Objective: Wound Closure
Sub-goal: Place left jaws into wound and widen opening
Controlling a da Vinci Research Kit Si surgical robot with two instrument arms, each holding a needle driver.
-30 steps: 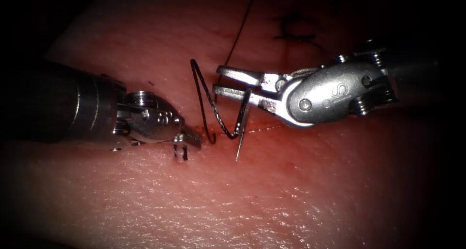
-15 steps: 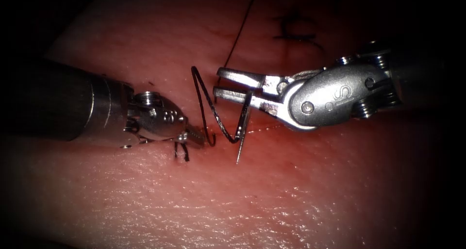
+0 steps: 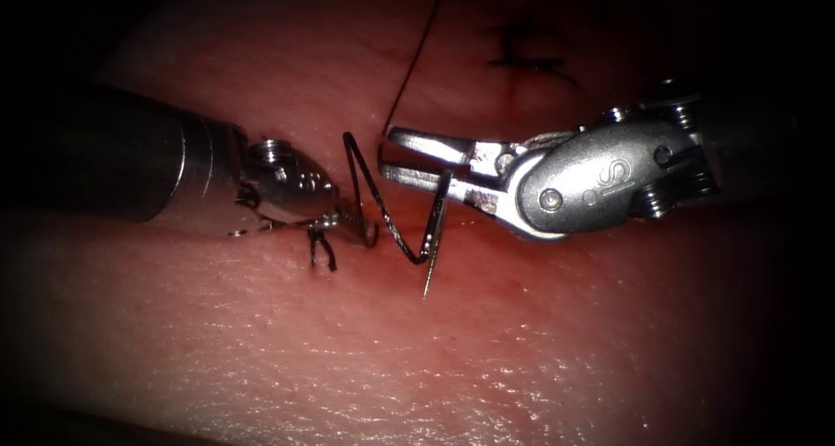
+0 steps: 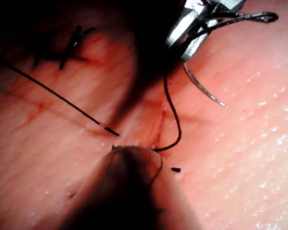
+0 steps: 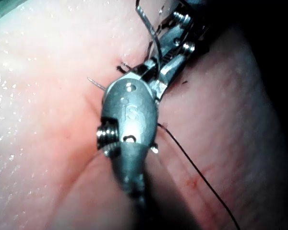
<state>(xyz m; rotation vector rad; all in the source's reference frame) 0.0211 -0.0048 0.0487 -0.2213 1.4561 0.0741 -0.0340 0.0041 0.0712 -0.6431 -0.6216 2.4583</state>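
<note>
the right claw [image 3: 387,155] reached in over the tissue [image 3: 522,342], its two jaws slightly apart at the tips yet clamped on the needle [image 3: 433,229] farther back, near the needle's blunt end. the needle hung down from that claw, its point just above the tissue beside the cut [image 3: 474,230] and not in it. the thread [image 3: 370,189] zigzagged from the needle toward the left claw [image 3: 352,230], then ran up and away from the right claw. the left claw lay low at the cut, left of the needle, touching the thread; whether its jaws were apart or together could not be told. a knotted stitch [image 3: 323,250] sat just below it, and an older stitch [image 3: 526,59] lay beyond the right claw.
</note>
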